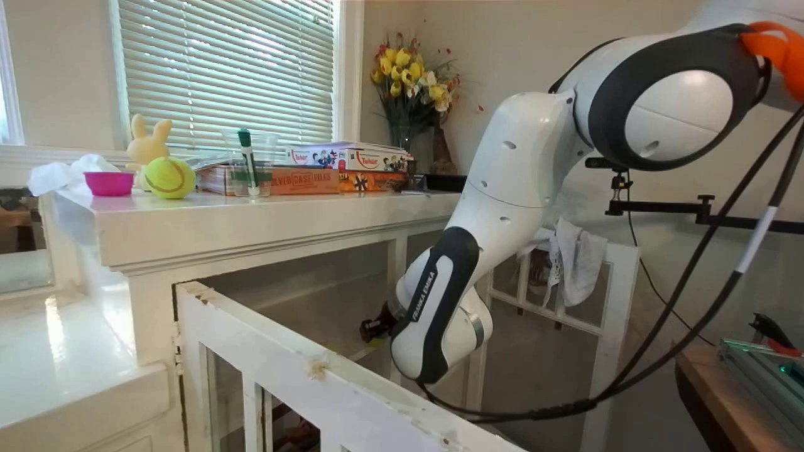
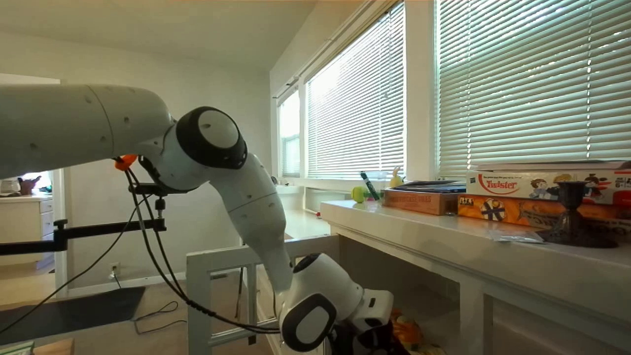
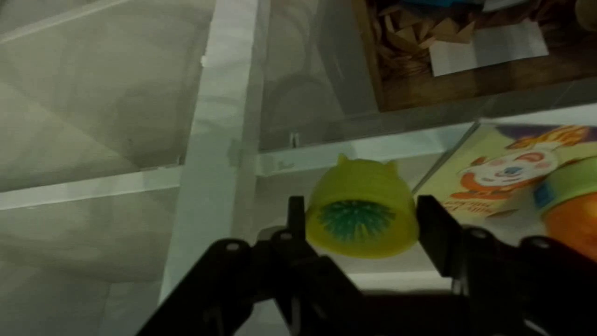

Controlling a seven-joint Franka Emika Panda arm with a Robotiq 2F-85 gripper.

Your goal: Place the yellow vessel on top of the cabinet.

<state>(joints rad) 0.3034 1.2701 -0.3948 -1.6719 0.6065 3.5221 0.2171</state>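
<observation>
Your gripper (image 3: 362, 215) was clamped on the yellow vessel (image 3: 360, 186), its black fingers (image 3: 436, 235) against 2 opposite sides. The vessel's mouth faced your wrist camera and showed a spiky green inside; 2 small pointed ears stuck out from its rounded end. You had it below the top front edge of the cream-white cabinet (image 1: 276, 218), by the open front; whether it was inside the opening or just before it, you could not tell. Past it in the wrist view lay a picture card (image 3: 508, 170) with a cartoon face, partly hidden by an orange thing (image 3: 573, 226) with a green band.

In an exterior view, a framed door (image 1: 282, 355) stood open, hinged below a front corner of the cabinet top. Near that corner you had a magenta bowl (image 1: 108, 184) just beside a tennis ball (image 1: 169, 177), with a rabbit figurine (image 1: 149, 147) behind them. Farther along the front edge, a green-capped marker (image 1: 248, 160) leaned in a clear cup (image 1: 265, 157), a Case Files box (image 1: 308, 182) behind it. Away from that corner, a Twister box (image 2: 522, 185) lay on an orange box (image 2: 512, 212), and a dark candlestick (image 2: 572, 217) stood nearer the front edge. Yellow flowers (image 1: 408, 69) rose behind the boxes.
</observation>
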